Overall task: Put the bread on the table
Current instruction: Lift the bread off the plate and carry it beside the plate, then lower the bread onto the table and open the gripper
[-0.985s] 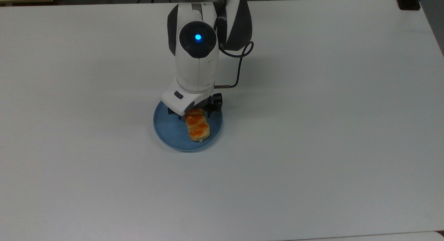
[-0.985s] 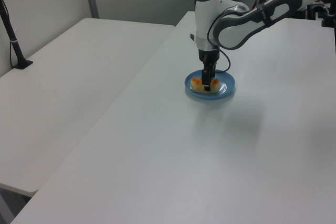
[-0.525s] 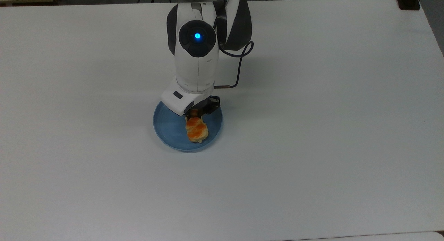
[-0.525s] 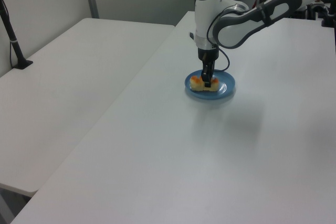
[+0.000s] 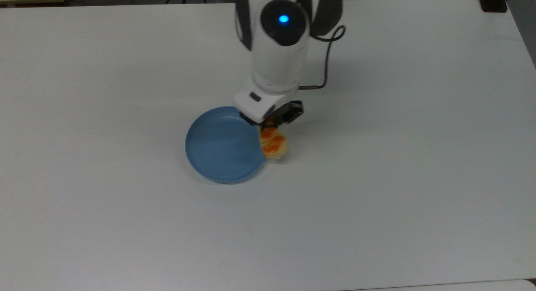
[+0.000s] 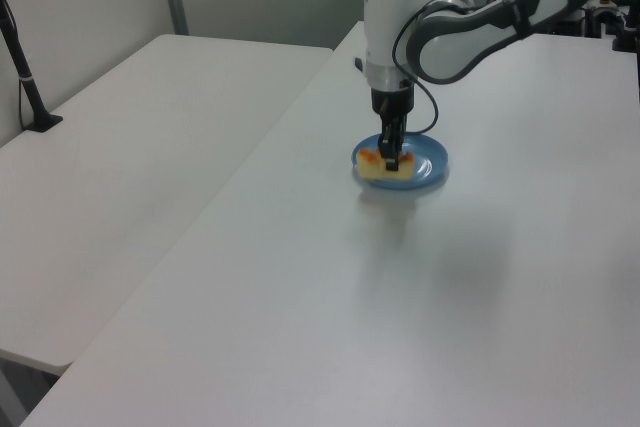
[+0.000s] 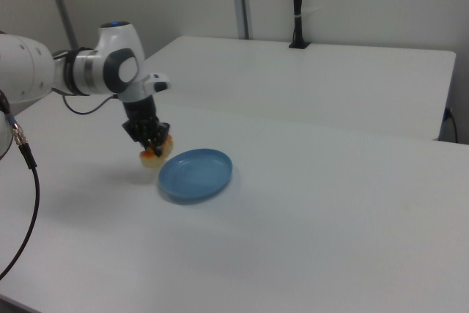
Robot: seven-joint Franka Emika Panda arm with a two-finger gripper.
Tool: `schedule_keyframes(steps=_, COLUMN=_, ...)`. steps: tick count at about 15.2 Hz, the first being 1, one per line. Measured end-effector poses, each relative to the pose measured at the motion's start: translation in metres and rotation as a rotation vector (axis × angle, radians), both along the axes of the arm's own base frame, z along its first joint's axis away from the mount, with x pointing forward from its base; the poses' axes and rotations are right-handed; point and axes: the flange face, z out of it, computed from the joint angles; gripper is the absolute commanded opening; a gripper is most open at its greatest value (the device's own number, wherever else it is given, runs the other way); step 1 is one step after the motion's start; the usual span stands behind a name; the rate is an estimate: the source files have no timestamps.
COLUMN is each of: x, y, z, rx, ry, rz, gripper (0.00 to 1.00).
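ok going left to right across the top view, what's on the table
blue plate → bread, held in the gripper just past the plate's right rim → black mount at the far right corner of the white table

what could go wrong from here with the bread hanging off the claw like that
The claw seems to pinch the bread near its middle, with both ends sticking out, and it could tilt or slip out before release. In the top view the bread sits right at the blue plate's rim; lowered here, it might land on the rim or nudge the plate instead of resting flat on the table. In the right view it looks lifted, so an early release may make it tumble.
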Motion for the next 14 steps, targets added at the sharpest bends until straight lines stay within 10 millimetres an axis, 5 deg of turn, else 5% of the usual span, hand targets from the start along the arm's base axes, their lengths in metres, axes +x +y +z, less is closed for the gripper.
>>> schedule_keyframes(steps=6, x=-0.024, y=0.089, z=-0.007, rx=0.008, ry=-0.010, rz=-0.119, gripper=0.36)
schedule_keyframes(steps=8, x=-0.029, y=0.108, z=-0.011, rx=0.014, ry=-0.021, rz=-0.147, gripper=0.55)
schedule_keyframes(steps=10, x=-0.033, y=0.124, z=-0.021, rx=0.017, ry=-0.023, rz=-0.151, gripper=0.94)
schedule_keyframes(steps=14, x=-0.033, y=0.130, z=-0.030, rx=0.013, ry=-0.027, rz=-0.149, gripper=1.00)
